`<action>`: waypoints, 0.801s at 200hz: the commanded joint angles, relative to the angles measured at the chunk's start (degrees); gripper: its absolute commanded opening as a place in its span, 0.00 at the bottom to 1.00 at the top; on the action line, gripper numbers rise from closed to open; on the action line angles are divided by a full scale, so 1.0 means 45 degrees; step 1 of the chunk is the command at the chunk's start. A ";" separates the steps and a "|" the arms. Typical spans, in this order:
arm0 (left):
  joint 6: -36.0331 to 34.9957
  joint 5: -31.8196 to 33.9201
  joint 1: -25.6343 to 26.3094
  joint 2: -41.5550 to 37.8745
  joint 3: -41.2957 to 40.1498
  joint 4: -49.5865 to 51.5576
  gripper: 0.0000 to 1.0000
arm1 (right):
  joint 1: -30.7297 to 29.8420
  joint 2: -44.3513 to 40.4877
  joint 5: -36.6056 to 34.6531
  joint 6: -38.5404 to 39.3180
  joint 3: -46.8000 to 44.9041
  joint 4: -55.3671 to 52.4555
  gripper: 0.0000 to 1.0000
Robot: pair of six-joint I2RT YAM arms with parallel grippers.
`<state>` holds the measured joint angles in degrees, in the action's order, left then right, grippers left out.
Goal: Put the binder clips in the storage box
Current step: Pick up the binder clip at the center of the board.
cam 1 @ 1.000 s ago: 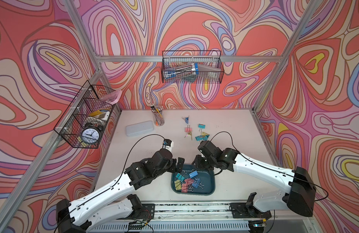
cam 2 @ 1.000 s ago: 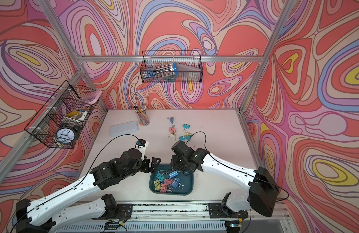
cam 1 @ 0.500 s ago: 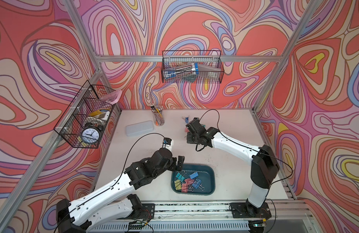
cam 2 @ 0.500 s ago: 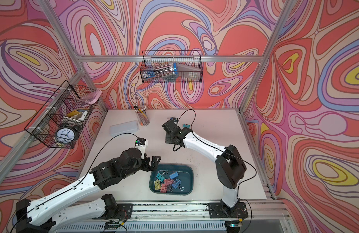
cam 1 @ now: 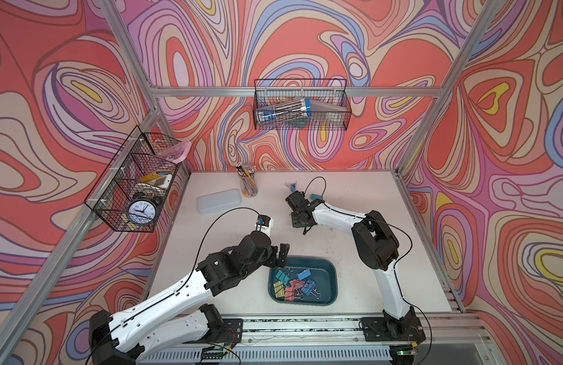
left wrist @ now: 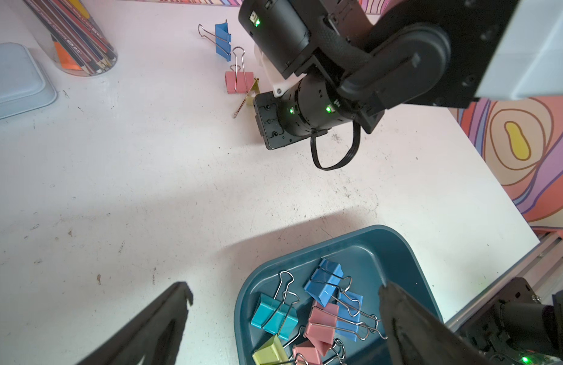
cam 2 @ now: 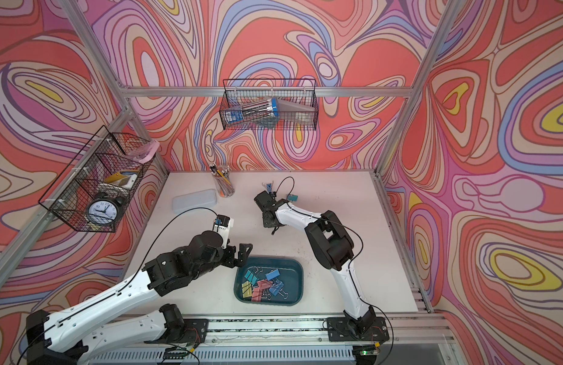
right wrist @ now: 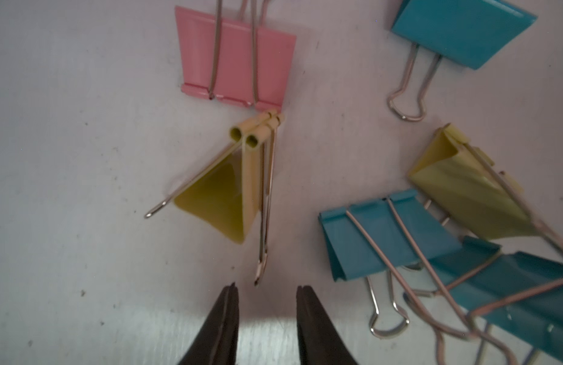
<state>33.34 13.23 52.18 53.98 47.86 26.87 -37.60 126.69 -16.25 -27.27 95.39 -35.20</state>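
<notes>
- Binder clips: a heap already lies in the storage box; several more are loose on the table, further back.
- Left gripper: spread wide, empty, hovering over the box's left edge.
- Right gripper: jaws partly apart with nothing between them, just short of a yellow clip lying on its side.
- Handling (judged): light, stiff, probably slick paint, and the wire handles swing. Pinch across the flat faces.

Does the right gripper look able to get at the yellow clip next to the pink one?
Probably yes: the right gripper hangs open just short of that yellow clip, with only bare table between them.
</notes>
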 commanded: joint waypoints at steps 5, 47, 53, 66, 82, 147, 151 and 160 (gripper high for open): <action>-0.0330 0.0106 -0.0043 0.0056 0.0324 -0.0271 0.99 | 0.0152 0.0614 -0.0076 0.0471 0.0693 0.0213 0.29; -0.0327 0.0145 -0.0053 0.0051 0.0280 -0.0239 0.99 | 0.0211 0.0929 -0.0026 0.0705 0.0977 0.0235 0.14; -0.0322 0.0145 -0.0038 0.0065 0.0278 -0.0235 0.99 | 0.0231 0.0942 -0.0006 0.0706 0.0989 0.0210 0.12; -0.0332 0.0145 -0.0052 0.0072 0.0273 -0.0254 0.99 | 0.0251 0.0861 0.0008 0.0728 0.1051 0.0117 0.06; -0.0328 0.0155 -0.0035 0.0050 0.0290 -0.0269 0.99 | 0.0251 0.0445 0.0188 0.0749 0.0985 0.0077 0.02; -0.0234 0.0155 -0.0047 -0.0099 0.0170 -0.0366 0.99 | 0.0234 -0.3778 0.1446 0.0353 -0.1257 0.0166 0.00; -0.0239 0.0163 -0.0049 -0.0102 0.0185 -0.0374 0.99 | 0.0233 -0.4087 0.1567 0.0322 -0.1440 0.0118 0.00; -0.0195 0.0146 -0.0043 -0.0153 0.0160 -0.0421 0.99 | 0.0232 -0.4810 0.1942 0.0245 -0.1825 -0.0056 0.00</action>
<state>32.77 13.28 52.18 54.11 47.88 26.57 -36.75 113.60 -11.49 -24.95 90.43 -34.61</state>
